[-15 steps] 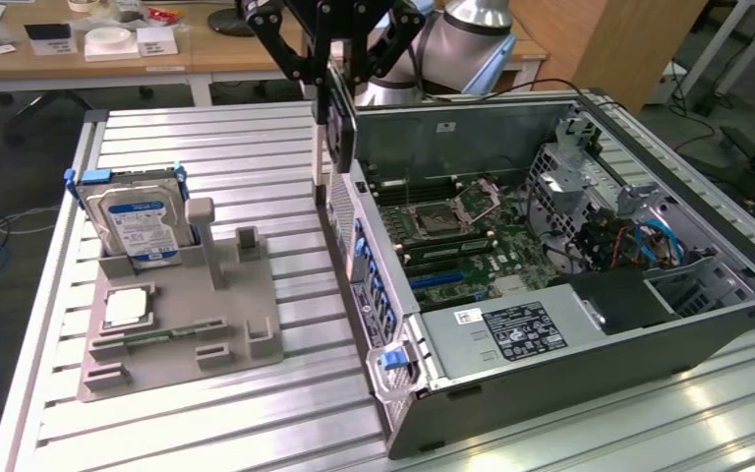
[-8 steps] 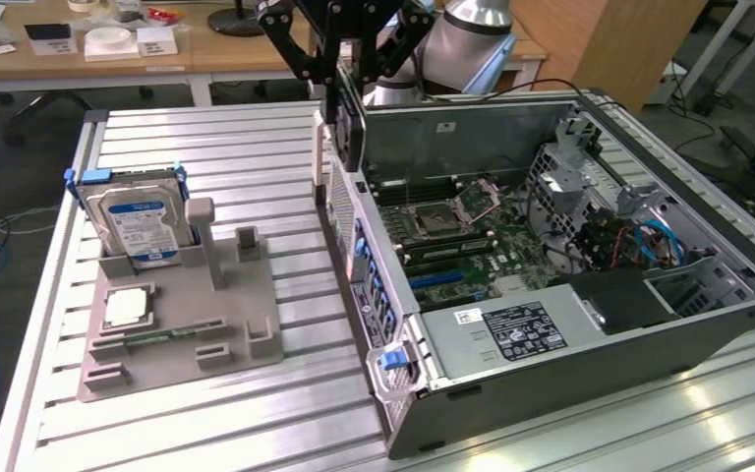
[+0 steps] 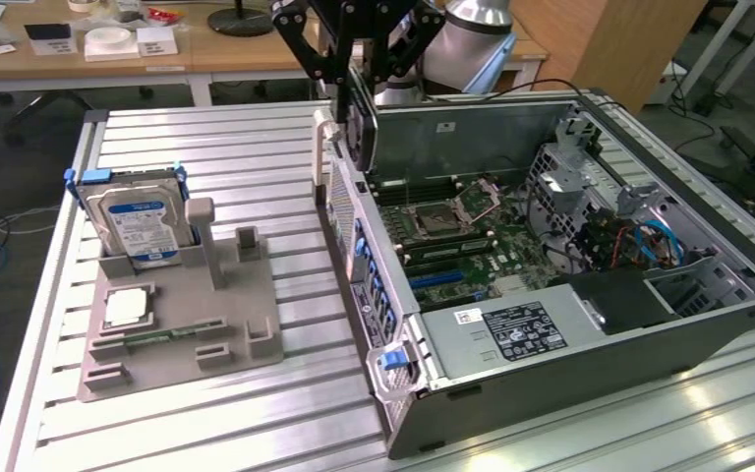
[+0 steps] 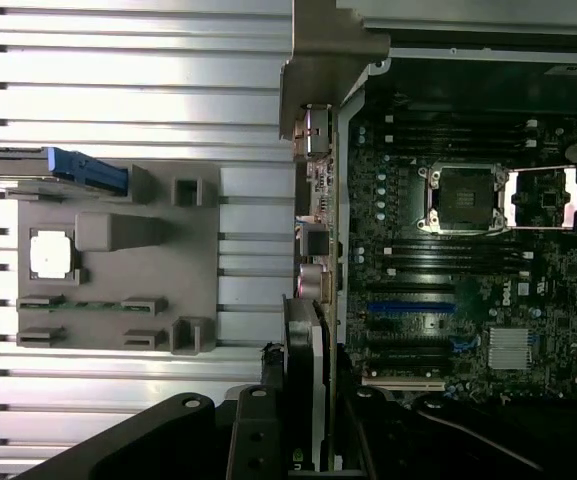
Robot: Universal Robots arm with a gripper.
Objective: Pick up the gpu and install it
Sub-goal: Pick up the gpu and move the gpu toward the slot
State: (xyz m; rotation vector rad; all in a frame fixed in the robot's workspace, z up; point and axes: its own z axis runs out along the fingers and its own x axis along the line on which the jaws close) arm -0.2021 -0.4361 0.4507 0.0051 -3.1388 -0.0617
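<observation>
Ribbed alu tabletop (image 3: 220, 423) carries open grey PC case (image 3: 549, 393). Black tool (image 3: 358, 74) clamps thin dark gpu card (image 3: 359, 133) upright over case's far edge, exterior view's left; keep it vertical, turn it in line w/ blue slot (image 4: 408, 305).

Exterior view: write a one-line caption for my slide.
Gripper holds the gpu upright over the open computer case's edge; a hard drive stands in the gray fixture nearby.
</observation>
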